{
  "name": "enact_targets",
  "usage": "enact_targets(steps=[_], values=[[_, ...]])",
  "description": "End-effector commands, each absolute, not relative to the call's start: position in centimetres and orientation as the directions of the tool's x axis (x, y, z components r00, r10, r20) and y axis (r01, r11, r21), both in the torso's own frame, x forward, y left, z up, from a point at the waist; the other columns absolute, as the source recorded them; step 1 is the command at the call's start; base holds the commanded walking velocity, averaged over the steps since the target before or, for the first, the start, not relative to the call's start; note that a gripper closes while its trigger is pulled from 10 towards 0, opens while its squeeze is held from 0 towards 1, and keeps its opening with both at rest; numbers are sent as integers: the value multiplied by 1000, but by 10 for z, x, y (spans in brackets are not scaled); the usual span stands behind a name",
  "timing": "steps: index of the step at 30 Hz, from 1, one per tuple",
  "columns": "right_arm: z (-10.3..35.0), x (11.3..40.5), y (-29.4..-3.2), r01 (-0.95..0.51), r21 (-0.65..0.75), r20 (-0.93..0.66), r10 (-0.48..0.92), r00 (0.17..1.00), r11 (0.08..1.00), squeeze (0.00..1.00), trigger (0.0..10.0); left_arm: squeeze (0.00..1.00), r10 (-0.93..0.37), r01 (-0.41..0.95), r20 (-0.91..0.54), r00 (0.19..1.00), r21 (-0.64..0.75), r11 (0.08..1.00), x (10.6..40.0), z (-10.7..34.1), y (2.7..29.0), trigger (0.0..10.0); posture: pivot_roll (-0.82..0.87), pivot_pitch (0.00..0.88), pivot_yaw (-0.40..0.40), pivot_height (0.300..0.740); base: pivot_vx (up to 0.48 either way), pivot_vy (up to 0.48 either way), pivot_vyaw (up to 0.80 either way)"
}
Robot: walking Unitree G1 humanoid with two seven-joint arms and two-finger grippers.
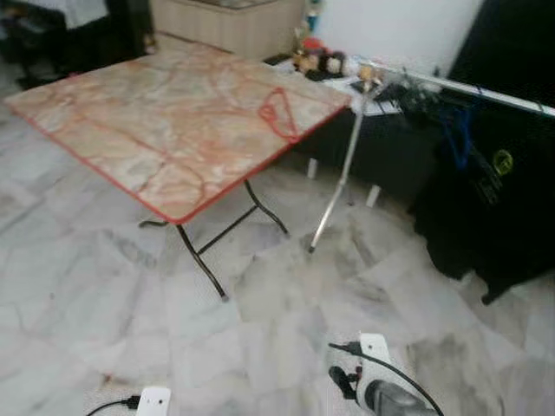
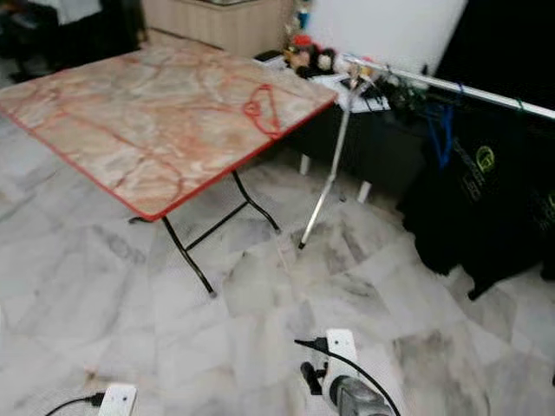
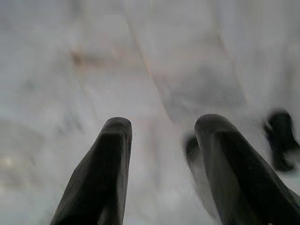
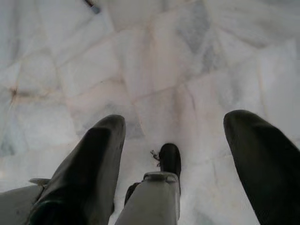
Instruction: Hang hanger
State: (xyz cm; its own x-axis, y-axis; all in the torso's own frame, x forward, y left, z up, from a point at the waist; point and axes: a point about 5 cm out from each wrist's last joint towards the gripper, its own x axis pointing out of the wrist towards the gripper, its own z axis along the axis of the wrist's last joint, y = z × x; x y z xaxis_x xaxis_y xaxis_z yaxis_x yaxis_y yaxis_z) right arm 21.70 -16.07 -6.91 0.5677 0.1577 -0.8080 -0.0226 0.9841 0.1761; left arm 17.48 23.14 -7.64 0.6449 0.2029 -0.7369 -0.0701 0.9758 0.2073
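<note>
A red wire hanger (image 1: 279, 113) lies flat near the right corner of a folding table (image 1: 130, 130) with a marbled top and a red rim. To its right runs a silver clothes rail (image 1: 473, 87) on a slanted silver leg (image 1: 338, 184). A blue hanger (image 1: 454, 132) and black garments (image 1: 490, 195) hang from the rail. Both arms hang low, far from the table. My left gripper (image 3: 161, 124) is open over the pale floor with nothing between its fingers. My right gripper (image 4: 177, 117) is open too, pointing down at the floor tiles.
The table stands on thin black folding legs (image 1: 204, 260) over a grey marble floor (image 1: 104, 286). Small clutter and soft toys (image 1: 325, 62) sit on a low dark unit behind the rail. A wooden cabinet (image 1: 234, 22) stands at the back.
</note>
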Motion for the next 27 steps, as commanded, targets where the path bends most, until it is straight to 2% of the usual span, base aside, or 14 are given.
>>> enact_targets(steps=[1, 2, 5, 7, 11, 17, 22, 27], values=[[-70, 216, -162, -1, 178, -809, 147, 570, 984, 0, 10000, 0, 245, -125, -648, 722, 226, 966, 187, -61, 252, 10000, -12, 0, -25, 740, 0, 0, -781], [-70, 216, -162, 1, 178, -809, 146, 569, 984, 0, 10000, 0, 231, -136, -562, 794, 206, 969, 196, -48, 262, 10000, -11, 0, -23, 740, 0, 0, -781], [-70, 216, -162, 6, 181, -810, 145, 568, 983, 0, 10000, 0, 173, -105, -437, 883, 175, 979, 212, -32, 257, 10000, -11, 0, -21, 740, 0, 0, -781], [-70, 216, -162, 6, 181, -810, 145, 568, 983, 0, 10000, 0, 155, -87, -422, 893, 176, 981, 213, -30, 254, 10000, -12, 0, -20, 740, 0, 0, -781], [-69, 217, -162, 13, 180, -803, 140, 579, 983, 0, 10000, 0, 49, 8, -308, 950, 181, 983, 215, -20, 229, 10000, -17, 0, -21, 740, 0, 0, -781], [-69, 218, -164, 9, 173, -801, 135, 583, 985, 0, 10000, 0, -87, 133, -233, 969, 188, 973, 201, -14, 209, 10000, -10, 0, -30, 740, 0, 0, -781], [-68, 218, -165, 5, 170, -799, 135, 585, 985, 0, 10000, 0, -96, 142, -239, 966, 182, 973, 191, -14, 208, 10000, -6, 0, -40, 740, 0, 0, -781], [-68, 219, -166, -2, 165, -799, 135, 585, 986, 0, 10000, 0, -31, 81, -322, 946, 142, 987, 193, -26, 216, 10000, -6, 0, -46, 740, 0, 0, -781]])
